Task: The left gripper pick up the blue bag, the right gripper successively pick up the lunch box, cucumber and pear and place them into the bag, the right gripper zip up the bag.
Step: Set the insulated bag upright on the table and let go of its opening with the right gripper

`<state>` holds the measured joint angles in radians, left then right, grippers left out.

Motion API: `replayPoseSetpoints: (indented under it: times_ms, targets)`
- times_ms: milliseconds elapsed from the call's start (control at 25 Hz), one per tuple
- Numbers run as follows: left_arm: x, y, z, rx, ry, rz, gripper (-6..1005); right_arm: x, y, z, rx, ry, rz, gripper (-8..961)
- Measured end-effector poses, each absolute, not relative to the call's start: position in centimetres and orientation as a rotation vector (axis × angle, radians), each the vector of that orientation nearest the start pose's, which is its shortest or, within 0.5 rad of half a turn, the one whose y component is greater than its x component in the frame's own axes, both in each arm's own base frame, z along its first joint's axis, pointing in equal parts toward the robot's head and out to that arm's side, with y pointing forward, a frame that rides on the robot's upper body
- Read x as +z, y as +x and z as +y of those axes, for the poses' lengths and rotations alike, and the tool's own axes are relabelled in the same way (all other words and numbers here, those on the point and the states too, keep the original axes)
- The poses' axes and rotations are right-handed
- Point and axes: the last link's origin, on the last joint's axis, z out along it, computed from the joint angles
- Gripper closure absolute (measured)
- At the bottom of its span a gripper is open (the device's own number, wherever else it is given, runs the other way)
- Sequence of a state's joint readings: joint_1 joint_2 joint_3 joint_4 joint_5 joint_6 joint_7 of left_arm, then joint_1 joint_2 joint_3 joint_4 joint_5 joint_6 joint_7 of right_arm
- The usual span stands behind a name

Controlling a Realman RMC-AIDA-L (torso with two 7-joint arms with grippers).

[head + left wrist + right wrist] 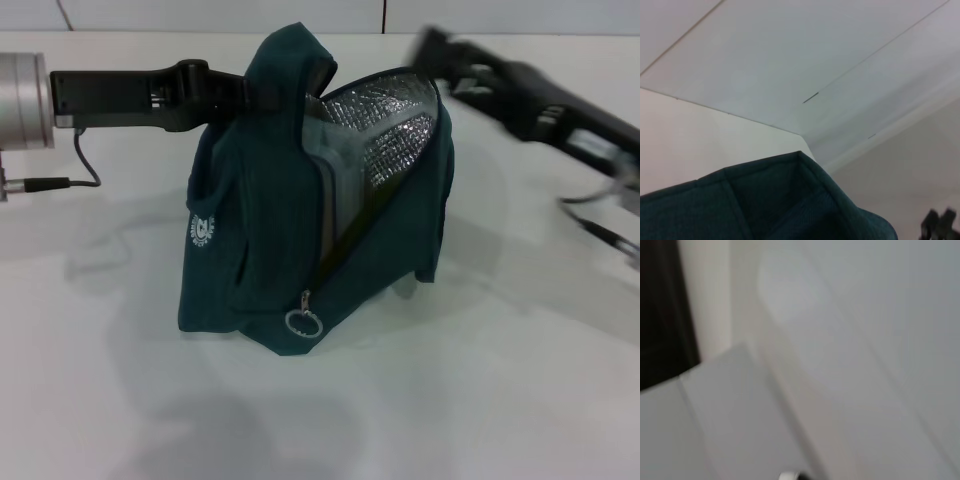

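Note:
The blue bag [300, 220] stands in the middle of the white table, its top unzipped and the silver lining [385, 130] showing. My left gripper [252, 90] reaches in from the left and is shut on the bag's raised top flap. That fabric fills the lower part of the left wrist view as the blue bag [765, 205]. My right gripper [432, 48] hovers, blurred, just above the bag's open right rim; it also shows as a dark tip, the right gripper [940, 225]. The zipper's ring pull [303, 322] hangs low on the front. The clear lunch box shows inside the open bag; cucumber and pear are out of view.
The white table [520, 380] spreads around the bag. A black cable [60, 183] trails from the left arm at the left edge. The right wrist view shows only pale blurred surfaces and a dark strip [662, 315].

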<state>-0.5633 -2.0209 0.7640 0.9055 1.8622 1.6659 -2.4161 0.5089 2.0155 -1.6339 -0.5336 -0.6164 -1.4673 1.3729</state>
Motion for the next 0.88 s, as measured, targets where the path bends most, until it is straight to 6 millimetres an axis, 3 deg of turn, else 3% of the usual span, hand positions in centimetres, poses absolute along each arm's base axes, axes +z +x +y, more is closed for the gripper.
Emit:
replayPoseSetpoints:
  times_ms: [200, 400, 600, 880]
  targets:
    - [6.1, -21.1, 35.5, -0.909, -2.505, -1.632, 950, 0.8, 22.1, 32.3, 1.657, -2.217, 1.018, 303]
    - [6.1, -21.0, 35.4, -0.907, -2.514, -1.631, 950, 0.2, 26.0, 31.0, 1.622, -2.083, 1.382, 267]
    - [6.1, -20.9, 35.5, -0.906, -2.521, -1.627, 950, -1.9, 27.1, 30.1, 1.552, -2.059, 1.628, 231]
    - [5.8, -20.7, 35.5, -0.906, -2.530, -1.623, 949, -4.2, 25.2, 30.6, 1.466, -2.185, 1.742, 194]
